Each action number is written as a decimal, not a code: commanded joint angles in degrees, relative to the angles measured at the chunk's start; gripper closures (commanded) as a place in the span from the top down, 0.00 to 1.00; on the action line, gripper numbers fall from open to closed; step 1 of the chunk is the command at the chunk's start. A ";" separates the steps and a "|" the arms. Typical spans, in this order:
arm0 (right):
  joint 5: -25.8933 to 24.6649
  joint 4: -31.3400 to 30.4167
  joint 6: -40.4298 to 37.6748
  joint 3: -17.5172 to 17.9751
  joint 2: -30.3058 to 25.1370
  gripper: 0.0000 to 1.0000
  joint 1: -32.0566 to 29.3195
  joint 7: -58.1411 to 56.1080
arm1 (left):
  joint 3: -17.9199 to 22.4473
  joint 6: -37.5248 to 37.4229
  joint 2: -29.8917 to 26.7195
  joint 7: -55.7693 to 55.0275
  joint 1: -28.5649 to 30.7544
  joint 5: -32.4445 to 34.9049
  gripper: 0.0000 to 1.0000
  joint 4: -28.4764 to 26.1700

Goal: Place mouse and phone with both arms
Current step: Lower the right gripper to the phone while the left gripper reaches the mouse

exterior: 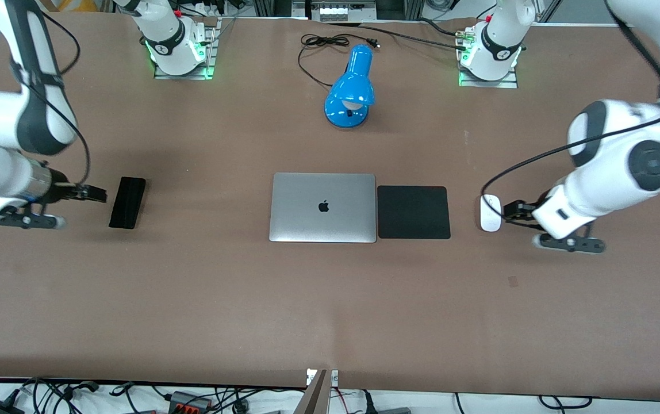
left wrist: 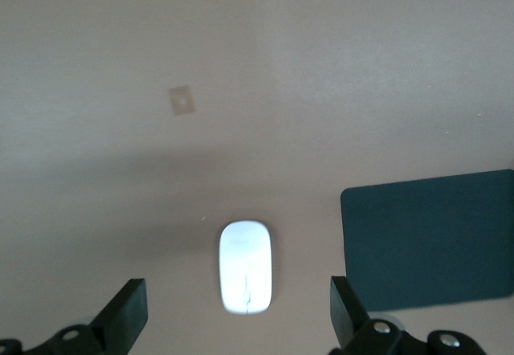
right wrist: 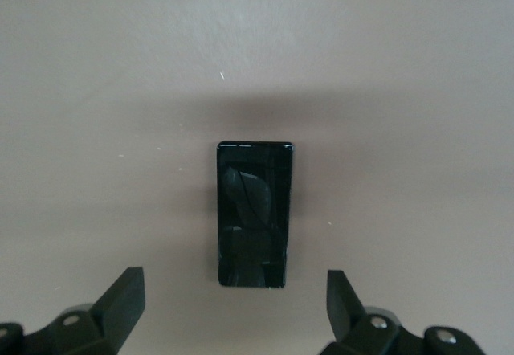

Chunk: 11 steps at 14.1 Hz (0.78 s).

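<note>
The black phone (exterior: pixel 127 202) lies flat on the brown table toward the right arm's end; it also shows in the right wrist view (right wrist: pixel 254 213). My right gripper (exterior: pixel 95 194) is open and empty, well above the phone, apart from it (right wrist: pixel 233 311). The white mouse (exterior: pixel 490 213) lies between the black square pad and my left gripper; it also shows in the left wrist view (left wrist: pixel 246 267). My left gripper (exterior: pixel 509 211) is open and empty, well above the mouse.
A closed silver laptop (exterior: pixel 323 207) lies mid-table with the black square pad (exterior: pixel 413 212) beside it, toward the left arm's end. A blue desk lamp (exterior: pixel 353 89) with its cable stands near the robots' bases. A small tan patch (exterior: pixel 513 280) marks the table.
</note>
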 commanded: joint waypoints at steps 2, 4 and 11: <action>-0.64 0.14 3.29 0.32 5.68 1.00 -0.73 0.01 | -0.05 11.95 0.11 0.31 -0.05 0.92 1.00 -9.44; -0.64 0.05 3.30 0.41 7.10 1.00 -0.91 0.10 | -0.05 19.07 0.90 0.31 0.47 5.04 1.00 -14.01; -0.64 -1.97 7.50 0.32 10.35 1.00 -1.35 0.01 | 0.04 26.48 4.86 -0.57 1.71 5.14 1.00 -19.48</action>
